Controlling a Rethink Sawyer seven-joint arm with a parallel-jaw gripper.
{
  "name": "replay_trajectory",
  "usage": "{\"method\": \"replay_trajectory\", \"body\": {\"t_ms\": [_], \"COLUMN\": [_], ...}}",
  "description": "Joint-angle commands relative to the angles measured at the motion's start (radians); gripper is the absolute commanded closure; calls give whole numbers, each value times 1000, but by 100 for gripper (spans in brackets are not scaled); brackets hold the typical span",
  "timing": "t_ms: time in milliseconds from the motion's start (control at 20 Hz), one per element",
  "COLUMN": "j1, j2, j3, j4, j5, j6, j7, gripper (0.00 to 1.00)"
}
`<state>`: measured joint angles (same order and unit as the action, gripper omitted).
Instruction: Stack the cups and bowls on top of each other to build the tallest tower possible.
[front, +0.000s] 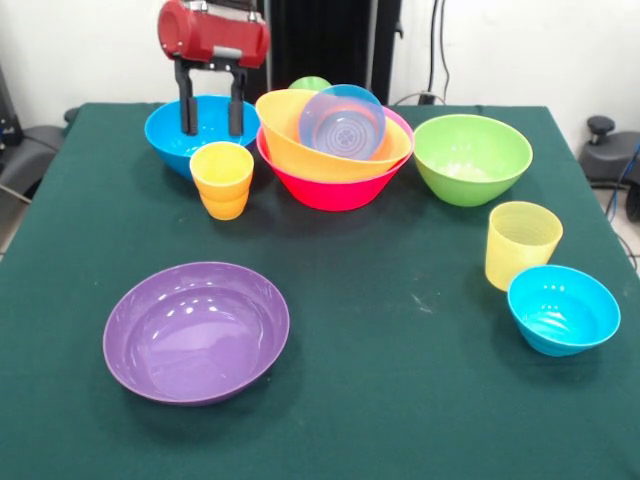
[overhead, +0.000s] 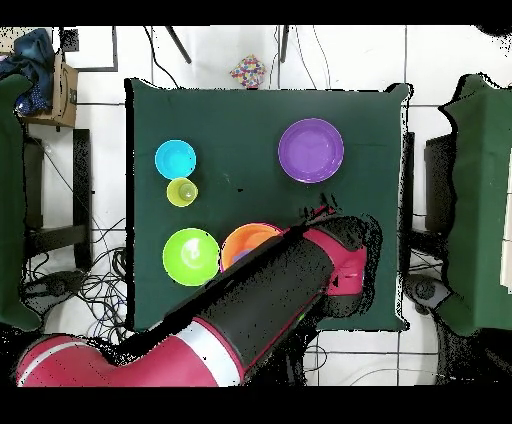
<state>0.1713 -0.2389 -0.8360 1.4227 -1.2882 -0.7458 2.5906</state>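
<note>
My gripper (front: 212, 115) is open and empty at the back left, with its two black fingers (front: 187, 105) hanging in front of the medium blue bowl (front: 165, 132). The yellow-orange cup (front: 222, 178) stands just in front of that bowl. The tower (front: 330, 160) is the pink bowl (front: 330, 190) with the orange bowl (front: 290, 135) nested in it and a small blue bowl (front: 342, 122) tilted on edge inside. The green cup (front: 310, 84) peeks out behind it. In the overhead view my arm (overhead: 270, 290) hides most of this; only part of the orange bowl (overhead: 245, 240), some of the pink rim and a bit of the small blue bowl show.
The green bowl (front: 472, 158) (overhead: 191, 256) sits right of the tower. The ribbed pale yellow cup (front: 521, 243) (overhead: 181, 192) and another small blue bowl (front: 562, 308) (overhead: 175, 159) stand at the right front. The purple bowl (front: 196, 330) (overhead: 311, 150) lies at the left front.
</note>
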Motion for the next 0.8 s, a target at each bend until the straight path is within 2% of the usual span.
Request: {"method": "replay_trajectory", "body": {"t_ms": [50, 800], "j1": [58, 54], "j2": [129, 162], "j3": [-37, -27], "j4": [-113, -119], "j5": [-402, -393], "j6": [-218, -186], "j7": [660, 633], "gripper": [0, 0]}}
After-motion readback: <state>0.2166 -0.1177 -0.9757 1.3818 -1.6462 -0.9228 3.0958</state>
